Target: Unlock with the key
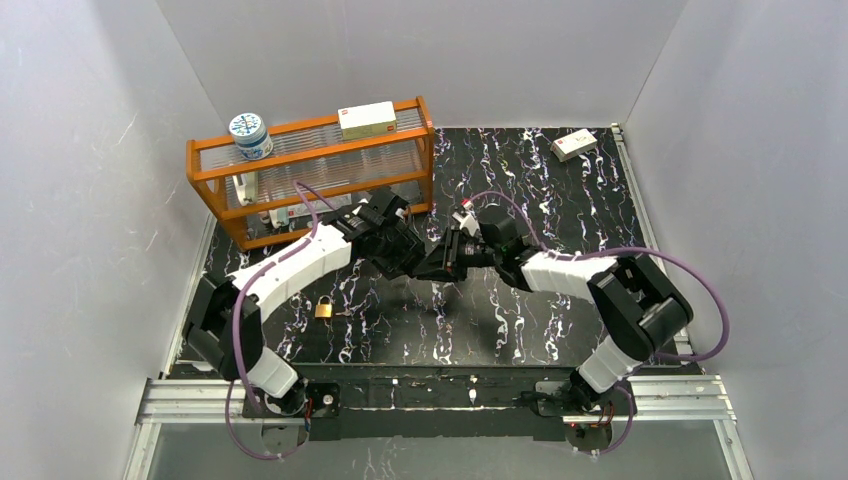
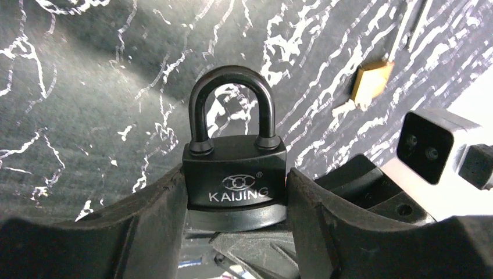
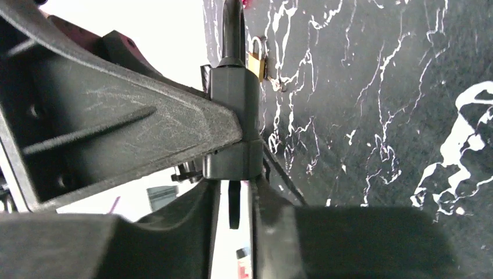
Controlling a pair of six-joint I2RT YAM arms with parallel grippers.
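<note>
My left gripper [image 1: 405,250] is shut on a black padlock marked KAIJING [image 2: 235,174], its fingers [image 2: 151,226] clamping the body from both sides, with the shackle closed and pointing away. The padlock also shows edge-on in the right wrist view [image 3: 232,110]. A black key head [image 3: 234,203] hangs from the padlock's underside. It is hidden in the left wrist view [image 2: 232,218]. My right gripper [image 3: 232,195] straddles the key head with its jaws a little apart, a thin gap on each side. Both grippers meet above the middle of the table [image 1: 520,330].
A small brass padlock [image 1: 324,309] lies on the table at front left. An orange rack [image 1: 310,170] at back left carries a round tin [image 1: 249,135] and a white box [image 1: 367,120]. Another small box [image 1: 573,145] lies at back right.
</note>
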